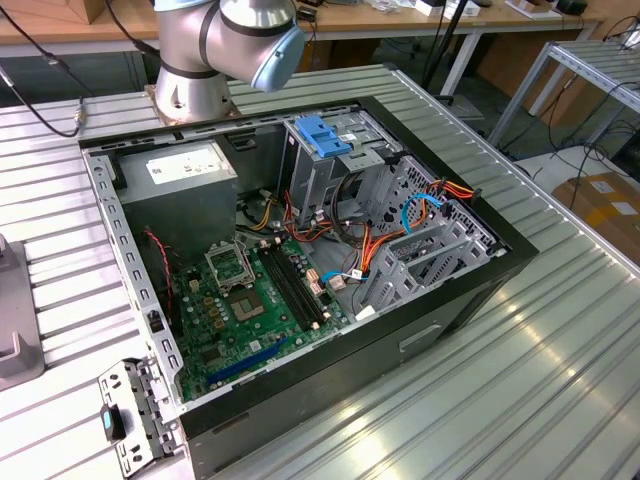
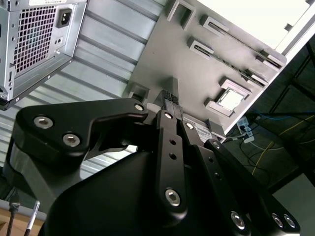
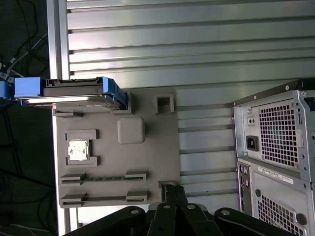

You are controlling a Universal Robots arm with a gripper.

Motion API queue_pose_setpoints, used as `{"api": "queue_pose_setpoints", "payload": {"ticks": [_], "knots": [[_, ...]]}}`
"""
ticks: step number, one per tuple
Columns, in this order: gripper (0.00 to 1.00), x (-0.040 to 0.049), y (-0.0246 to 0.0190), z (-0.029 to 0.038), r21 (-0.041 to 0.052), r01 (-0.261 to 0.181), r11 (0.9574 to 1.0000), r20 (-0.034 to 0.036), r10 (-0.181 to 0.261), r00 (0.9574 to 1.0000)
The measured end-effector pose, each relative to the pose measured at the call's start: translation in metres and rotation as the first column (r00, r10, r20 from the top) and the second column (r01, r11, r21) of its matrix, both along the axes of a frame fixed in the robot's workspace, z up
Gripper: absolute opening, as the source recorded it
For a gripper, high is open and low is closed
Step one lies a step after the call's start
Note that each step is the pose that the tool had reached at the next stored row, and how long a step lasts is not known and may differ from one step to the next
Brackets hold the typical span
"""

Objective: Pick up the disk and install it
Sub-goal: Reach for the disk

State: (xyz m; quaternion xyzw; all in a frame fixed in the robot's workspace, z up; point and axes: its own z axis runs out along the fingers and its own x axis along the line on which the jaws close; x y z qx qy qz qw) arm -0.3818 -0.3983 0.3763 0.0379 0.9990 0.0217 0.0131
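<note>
**Empty gripper (image 2: 171,100) over the holder plate (image 2: 197,78), disk (image 3: 74,93) parked in its slot**

Closest to my wrist cameras are the gripper's black links. From how they fold inward, I judge the claw pinched narrow with nothing between the fingers. It hangs over one edge of the grey holder plate, just beside a small raised slot block.

The disk sits at the opposite end of that plate, well apart from the claw. It stands on edge in a slot, with its blue carrier frame reaching past the plate toward the table's rim. I take it that it is stood up this way so both flat faces are free for a pinch from above. A processor chip (image 3: 78,150) lies flat in its own pocket on the same plate.

Beside the plate, the rear power-supply grille (image 3: 278,130) of the computer case (image 1: 300,260) faces the wrist. In the exterior view the case lies on its side on the ribbed table (image 1: 560,330) with the panel off, probably so the drive cage (image 1: 345,170) can be reached from overhead. The arm (image 1: 225,40) rises at the far side. Nothing of the install is done yet.
</note>
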Motion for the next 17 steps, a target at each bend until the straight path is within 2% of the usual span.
{"api": "queue_pose_setpoints", "payload": {"ticks": [17], "knots": [[0.1, -0.0056, 0.0, -0.0004, -0.0001, 0.0, 1.0, 0.0, 0.0, 1.0]]}}
